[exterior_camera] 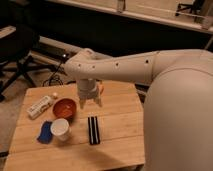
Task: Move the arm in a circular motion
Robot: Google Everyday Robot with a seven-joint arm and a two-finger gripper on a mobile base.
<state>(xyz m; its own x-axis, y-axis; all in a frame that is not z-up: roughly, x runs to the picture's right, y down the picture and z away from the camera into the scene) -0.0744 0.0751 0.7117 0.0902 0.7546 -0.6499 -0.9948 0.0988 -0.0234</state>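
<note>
My cream-white arm (150,67) reaches in from the right, its thick tubular segments dotted with small dark screw holes. It bends down at the wrist over the wooden table (120,130). The short pale gripper (89,103) hangs fingers-down above the table's middle, just right of a red bowl (64,108) and above a black striped bar (93,130). It holds nothing that I can see.
On the table's left lie a white bottle (40,106), a white cup (60,128) and a blue cloth (45,132). An office chair (17,52) stands on the floor at the left, with cables behind the table. A dark counter runs along the back.
</note>
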